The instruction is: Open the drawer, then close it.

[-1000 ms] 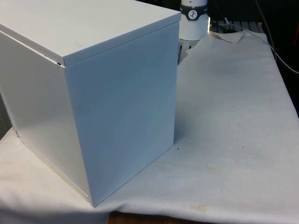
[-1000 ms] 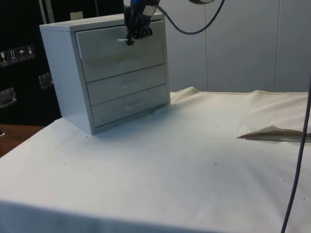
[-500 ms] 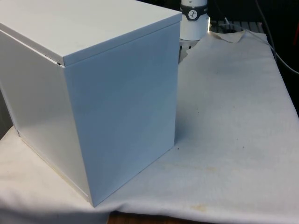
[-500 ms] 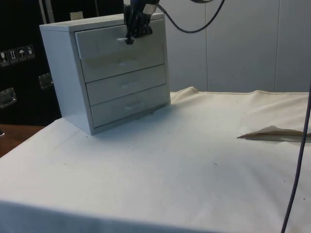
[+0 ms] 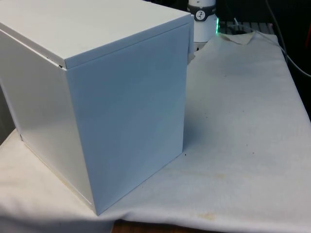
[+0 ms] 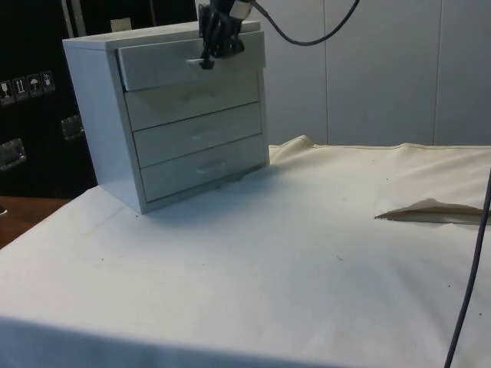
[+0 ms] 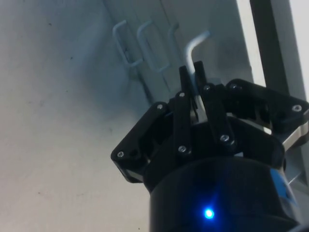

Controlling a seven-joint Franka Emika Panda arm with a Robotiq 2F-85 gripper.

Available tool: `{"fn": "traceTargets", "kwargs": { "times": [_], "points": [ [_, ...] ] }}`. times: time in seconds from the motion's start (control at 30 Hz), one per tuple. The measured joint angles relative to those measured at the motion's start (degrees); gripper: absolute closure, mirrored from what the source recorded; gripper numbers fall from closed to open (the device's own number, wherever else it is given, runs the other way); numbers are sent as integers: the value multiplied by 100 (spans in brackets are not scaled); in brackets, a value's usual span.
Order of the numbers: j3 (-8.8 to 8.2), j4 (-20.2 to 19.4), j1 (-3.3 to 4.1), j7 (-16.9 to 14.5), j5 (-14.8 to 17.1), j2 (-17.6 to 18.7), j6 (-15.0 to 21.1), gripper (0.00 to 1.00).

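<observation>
A white chest of drawers (image 6: 161, 115) stands on the cloth with four drawers facing the side camera. Its top drawer (image 6: 165, 61) sticks out a little from the body. My black gripper (image 6: 207, 60) is shut on the top drawer's white handle (image 7: 193, 48), which runs up between the fingertips in the wrist view. In the front view the chest (image 5: 97, 97) turns its plain back and side to the camera, and the top drawer's edge (image 5: 189, 39) juts past its far corner.
The three lower drawers (image 6: 196, 138) are shut, their handles (image 7: 145, 46) in a row in the wrist view. White cloth (image 6: 307, 253) spreads wide beside the chest, with a fold (image 6: 430, 211) at the side view's right. A black cable (image 6: 472, 268) hangs there.
The top drawer has slid out a little from the chest, with my gripper still on its handle and moving with it.
</observation>
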Motion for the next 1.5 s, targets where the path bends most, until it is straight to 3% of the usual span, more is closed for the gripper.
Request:
{"fn": "traceTargets", "kwargs": {
  "times": [0.37,0.77,1.5],
  "points": [
    [29,-195,6,6,0,-241,-52,100],
    [160,-476,6,-86,0,-733,-355,100],
    [413,-865,0,-115,0,-1243,-802,100]
  ]
}}
